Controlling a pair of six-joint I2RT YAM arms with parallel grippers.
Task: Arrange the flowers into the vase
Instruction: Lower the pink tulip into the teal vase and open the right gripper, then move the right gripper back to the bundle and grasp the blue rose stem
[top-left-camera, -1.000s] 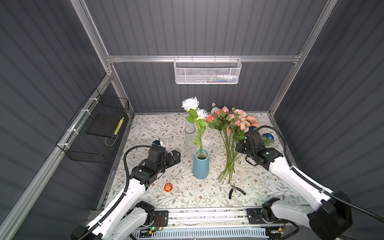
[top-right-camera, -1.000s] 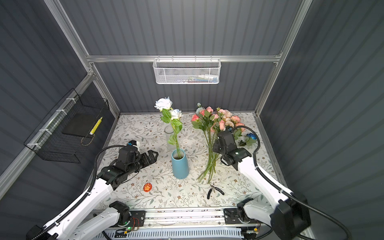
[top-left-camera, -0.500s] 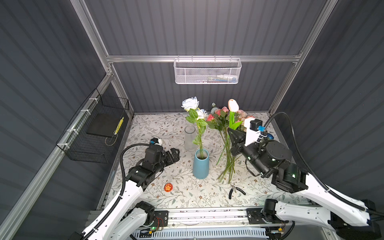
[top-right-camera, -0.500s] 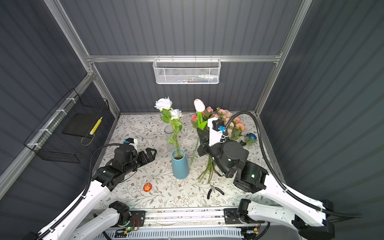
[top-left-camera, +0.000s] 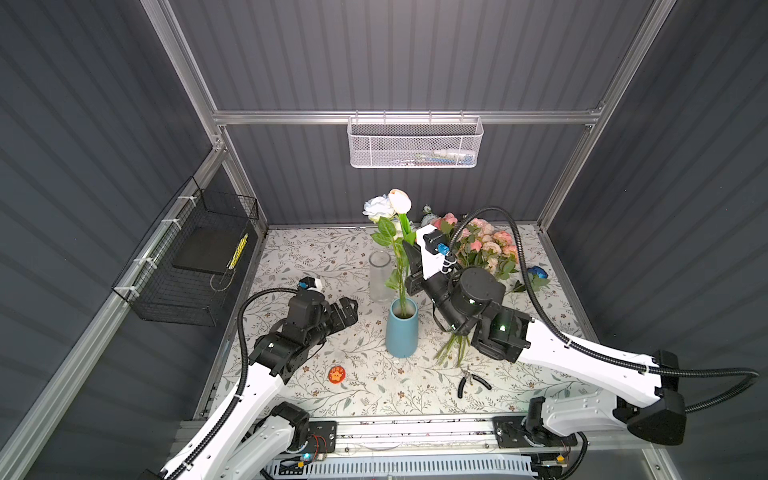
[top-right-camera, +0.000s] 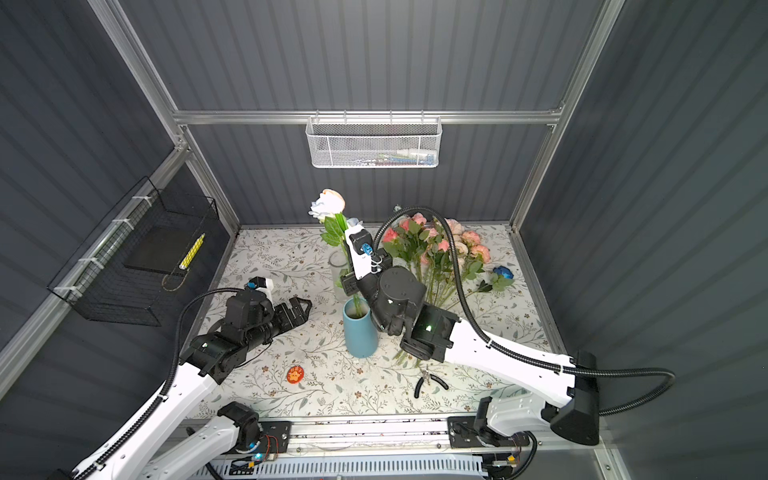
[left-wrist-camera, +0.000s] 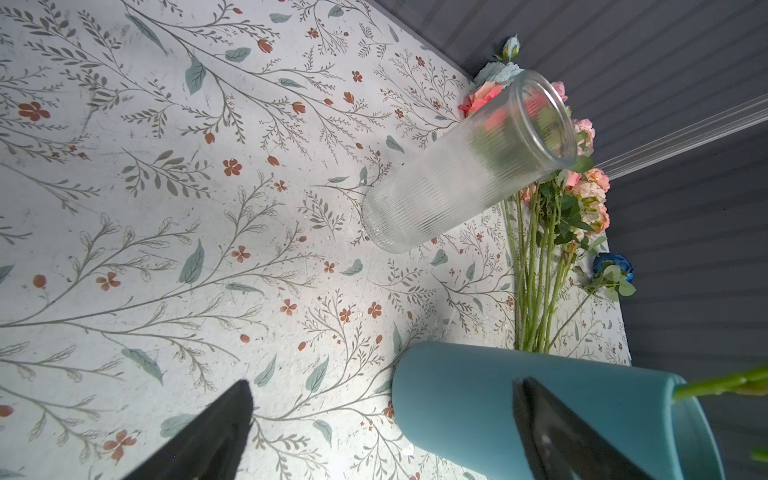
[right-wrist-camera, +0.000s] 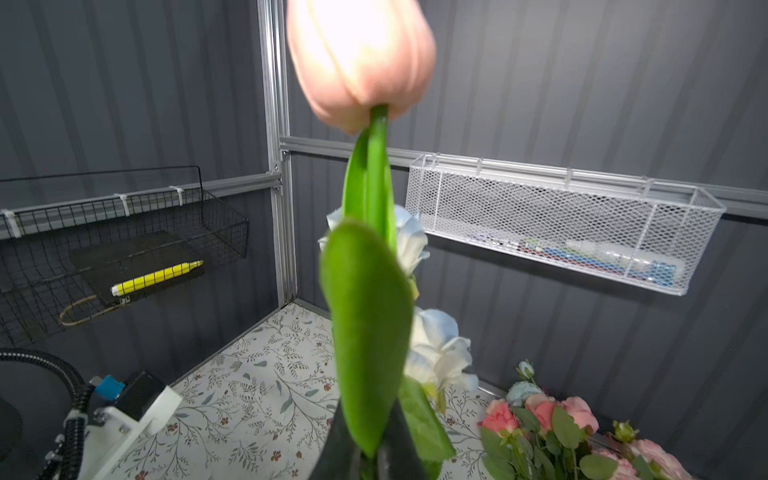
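A blue vase (top-left-camera: 401, 332) (top-right-camera: 360, 334) (left-wrist-camera: 478, 399) stands mid-table with a white flower (top-left-camera: 377, 206) in it. My right gripper (top-left-camera: 412, 266) (right-wrist-camera: 368, 457) is shut on the green stem of a peach tulip-like flower (top-left-camera: 400, 201) (top-right-camera: 333, 198) (right-wrist-camera: 361, 62), held upright over the vase mouth beside the white bloom. Whether its stem end is inside, I cannot tell. The remaining flowers (top-left-camera: 486, 249) (top-right-camera: 436, 249) (left-wrist-camera: 552, 232) lie bunched at the back right, a blue one (top-left-camera: 537, 272) apart. My left gripper (top-left-camera: 349, 307) (top-right-camera: 301, 305) (left-wrist-camera: 382, 384) stands open, empty, left of the vase.
A ribbed glass vase (top-left-camera: 380, 276) (left-wrist-camera: 457, 174) stands just behind the blue one. Pliers (top-left-camera: 471, 380) and a red round sticker (top-left-camera: 336, 374) lie near the front. A white mesh basket (top-left-camera: 415, 143) hangs on the back wall, a black wire basket (top-left-camera: 195, 257) on the left wall.
My right gripper lifted the peach flower out of the bunch and carried it left, up to the blue vase. The left arm shifted only slightly.
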